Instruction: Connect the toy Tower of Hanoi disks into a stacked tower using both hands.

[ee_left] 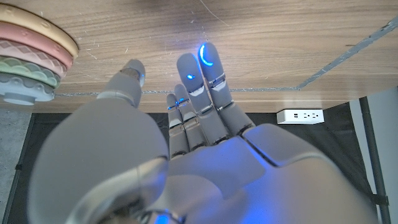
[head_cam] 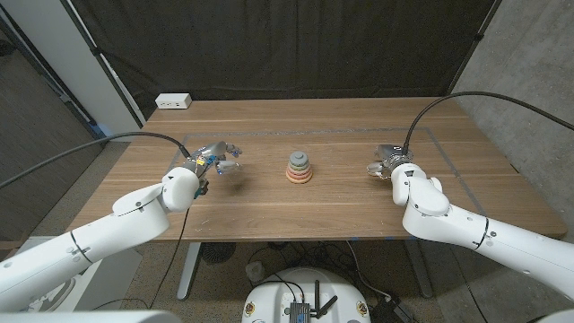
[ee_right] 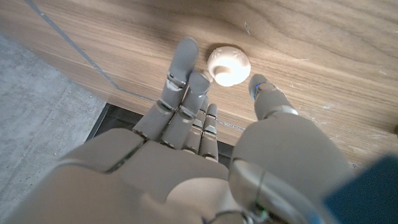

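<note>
Pastel disks stacked in a small tapering tower (head_cam: 300, 168) on the wooden table (head_cam: 341, 206).

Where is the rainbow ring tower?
In the head view, the ring tower stands mid-table, between the left robot hand and right robot hand, touching neither.

table (head_cam: 359, 215): wood top, thin taped rectangle marked across surface
power strip (head_cam: 173, 101): white, at far left corner of table, lying along back edge
curtain (head_cam: 287, 45): black, hung behind table
wall (head_cam: 529, 63): grey, rough, on right side
floor (head_cam: 224, 269): grey carpet, cables lying under table
</note>
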